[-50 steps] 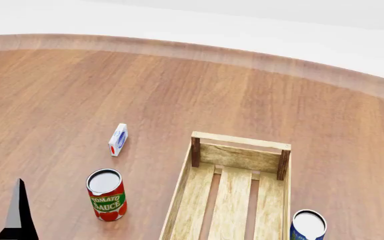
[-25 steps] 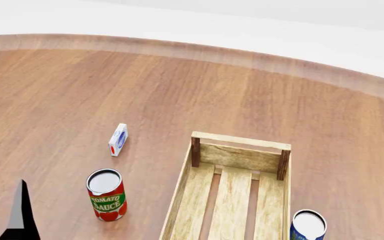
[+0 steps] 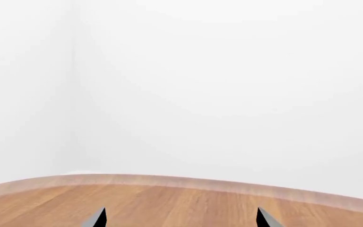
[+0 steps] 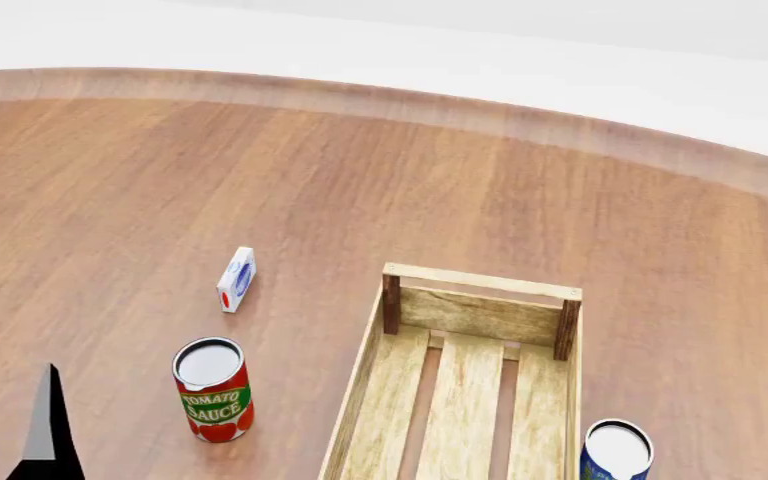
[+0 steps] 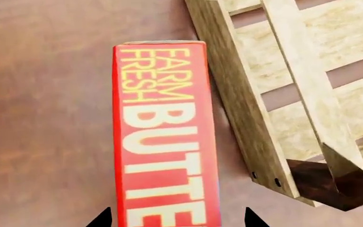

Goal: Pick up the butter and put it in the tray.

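The butter (image 5: pixel 166 137), a red carton with yellow and white "FARM FRESH BUTTER" lettering, shows only in the right wrist view. It lies on the wooden table right beside the short end wall of the tray (image 5: pixel 241 109). My right gripper (image 5: pixel 176 218) is open, with one fingertip on each side of the carton's near end and a gap at both sides. The pale wooden tray (image 4: pixel 478 315) shows empty in the head view. My left gripper (image 3: pixel 180 218) is open and empty above bare table; one of its fingers (image 4: pixel 45 430) shows at the head view's bottom left.
A tomato sauce can (image 4: pixel 212 390) stands left of the tray. A small white box with red and blue marks (image 4: pixel 236 279) lies beyond it. A blue can (image 4: pixel 616 452) stands at the tray's right side. The table's curved far edge (image 4: pixel 518 115) runs before a white wall.
The left finger in the head view has slid slightly right and down. Nothing else has moved.
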Robot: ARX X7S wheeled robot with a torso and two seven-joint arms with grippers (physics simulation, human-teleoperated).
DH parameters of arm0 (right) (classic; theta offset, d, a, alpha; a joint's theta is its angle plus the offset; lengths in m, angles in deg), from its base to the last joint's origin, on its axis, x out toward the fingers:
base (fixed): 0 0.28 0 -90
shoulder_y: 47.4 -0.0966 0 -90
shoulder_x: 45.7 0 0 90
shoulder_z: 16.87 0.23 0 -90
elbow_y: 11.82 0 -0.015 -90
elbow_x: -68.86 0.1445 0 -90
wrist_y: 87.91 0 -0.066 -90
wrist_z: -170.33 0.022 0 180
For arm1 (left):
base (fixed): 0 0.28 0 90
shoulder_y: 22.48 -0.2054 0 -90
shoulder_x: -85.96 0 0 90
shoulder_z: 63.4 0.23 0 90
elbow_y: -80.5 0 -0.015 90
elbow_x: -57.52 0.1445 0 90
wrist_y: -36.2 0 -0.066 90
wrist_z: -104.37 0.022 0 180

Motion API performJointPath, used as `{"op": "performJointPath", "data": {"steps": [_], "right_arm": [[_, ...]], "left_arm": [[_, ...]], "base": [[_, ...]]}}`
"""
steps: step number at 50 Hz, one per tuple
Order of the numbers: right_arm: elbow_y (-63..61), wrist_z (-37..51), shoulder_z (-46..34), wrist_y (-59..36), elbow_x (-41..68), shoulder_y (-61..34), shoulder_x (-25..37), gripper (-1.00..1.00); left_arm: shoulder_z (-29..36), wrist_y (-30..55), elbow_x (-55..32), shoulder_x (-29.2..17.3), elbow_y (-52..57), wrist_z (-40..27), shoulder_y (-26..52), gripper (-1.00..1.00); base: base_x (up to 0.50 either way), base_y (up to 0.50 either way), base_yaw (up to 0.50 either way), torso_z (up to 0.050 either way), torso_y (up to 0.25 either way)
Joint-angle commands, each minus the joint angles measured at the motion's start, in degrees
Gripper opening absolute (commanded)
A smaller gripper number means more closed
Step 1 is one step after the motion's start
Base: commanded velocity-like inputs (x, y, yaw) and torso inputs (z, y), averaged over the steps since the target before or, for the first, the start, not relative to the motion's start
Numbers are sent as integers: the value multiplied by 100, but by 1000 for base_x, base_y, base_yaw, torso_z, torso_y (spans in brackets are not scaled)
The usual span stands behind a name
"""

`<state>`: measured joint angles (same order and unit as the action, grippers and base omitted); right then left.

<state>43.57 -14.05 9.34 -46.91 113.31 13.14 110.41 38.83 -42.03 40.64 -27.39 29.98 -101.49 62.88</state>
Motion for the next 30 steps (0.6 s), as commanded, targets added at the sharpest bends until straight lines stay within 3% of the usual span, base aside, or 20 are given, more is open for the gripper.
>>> {"op": "performJointPath", "data": {"steps": [1,10,11,30], "right_arm": [[435,-126,-210,257,-266,213,-303,100],[588,-177,-360,341,-264,435,-375,100],[559,-128,-363,351,-272,465,-351,-100],[-114,4,-259,230,19,423,21,-100]], "left_arm": [[-6,-31,-11,-14,-45,-11,-1,100],[-15,-30,-39,-25,-37,-26,7,100],[-13,-30,-37,-26,-40,-28,10,100],[33,31,-53,-52,37,-70,19,100]], "base": [[0,0,0,0,0],[0,0,0,0,0],[0,0,0,0,0],[-1,0,0,0,0]]}}
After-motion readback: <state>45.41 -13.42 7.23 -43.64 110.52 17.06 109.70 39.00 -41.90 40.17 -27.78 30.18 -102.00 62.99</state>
